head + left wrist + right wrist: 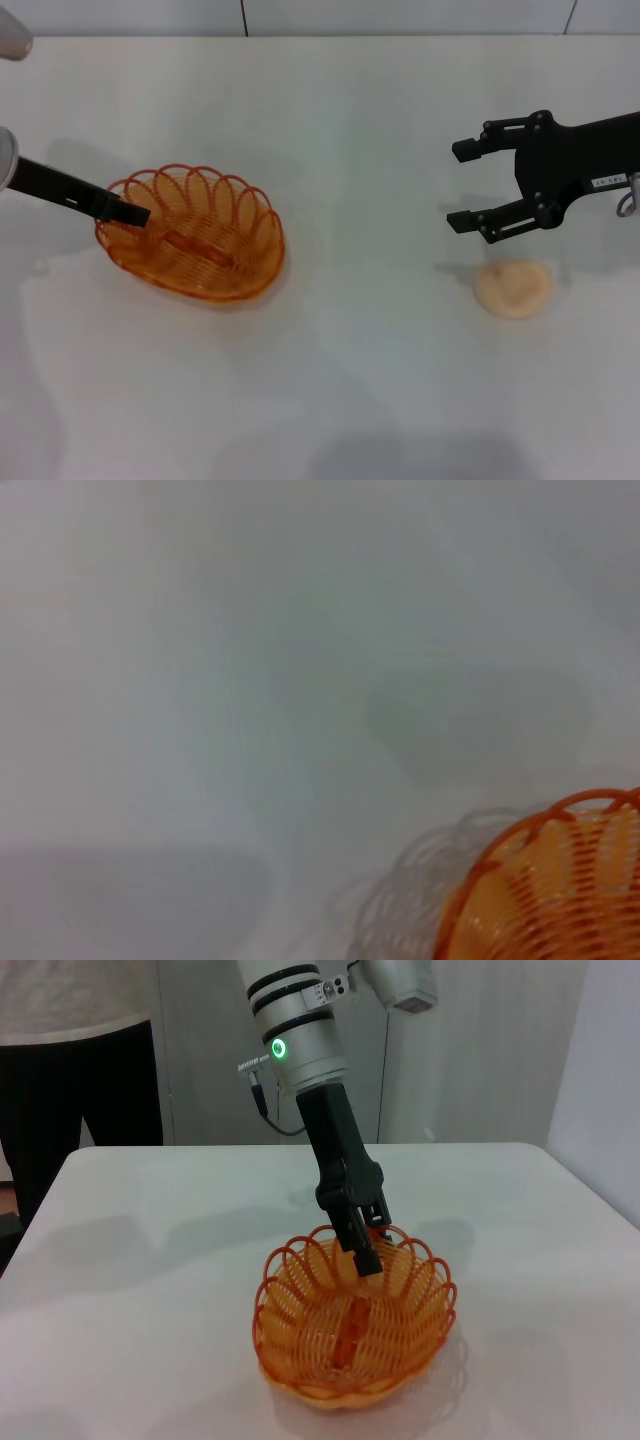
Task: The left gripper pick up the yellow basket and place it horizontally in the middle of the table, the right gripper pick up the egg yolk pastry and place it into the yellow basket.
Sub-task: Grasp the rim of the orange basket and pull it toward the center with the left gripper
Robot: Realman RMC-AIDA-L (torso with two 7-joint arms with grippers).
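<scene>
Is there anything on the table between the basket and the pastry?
No. In the head view, only bare table lies between the basket and the pastry.

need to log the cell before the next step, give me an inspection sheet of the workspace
surface: white table, smooth, with faint shadows
basket: yellow basket sits upright on the robot's left side of the table, nothing in it
pastry: pastry lies on the table on the right side, outside the basket
clutter: nothing seen
left gripper: left gripper reaches down at the basket's rim, one finger inside; whether it grips the rim cannot be told
right gripper: right gripper is open, just behind the pastry and not touching it
cables: a thin cable by the left arm's wrist, another at the right arm's edge
surroundings: a person in dark trousers stands past the table's left end; pale wall behind
</scene>
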